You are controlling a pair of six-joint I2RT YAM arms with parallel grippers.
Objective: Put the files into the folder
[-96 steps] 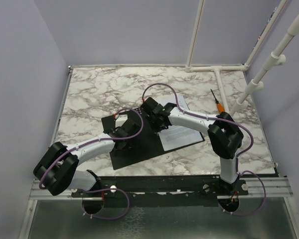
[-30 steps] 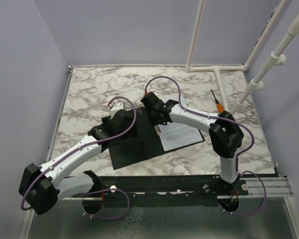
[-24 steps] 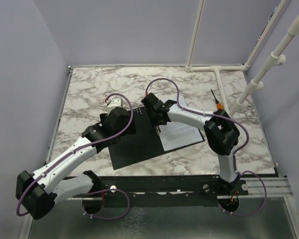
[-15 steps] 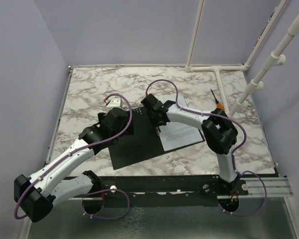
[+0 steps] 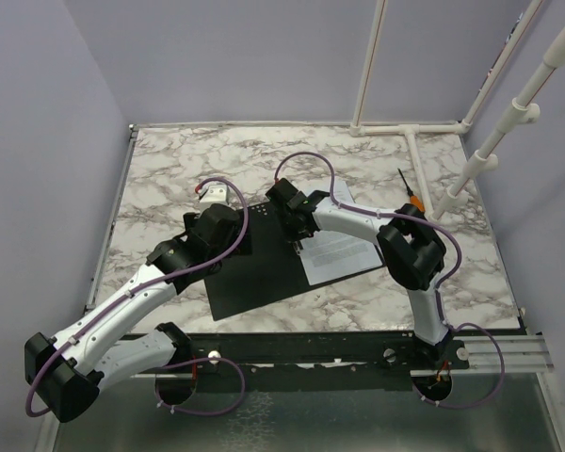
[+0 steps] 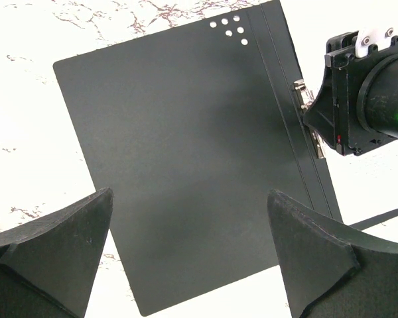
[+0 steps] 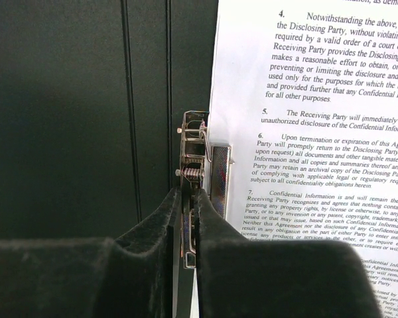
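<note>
Count: one folder (image 5: 254, 273). One metal clip (image 7: 199, 165). Files (image 5: 344, 254): one printed stack, sheet number unclear. One screwdriver (image 5: 410, 193), right edge. Two arms: left arm (image 5: 122, 306), right arm (image 5: 358, 221).

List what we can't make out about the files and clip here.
- Sheet count: right wrist, files lie flush, edges cut off by the frame.
- Lower part of clip: right wrist, partly hidden by the right fingers.
- Left wrist: files indistinct, part behind the right arm, rest blown out white.
- Print in top external: too small to read.
</note>
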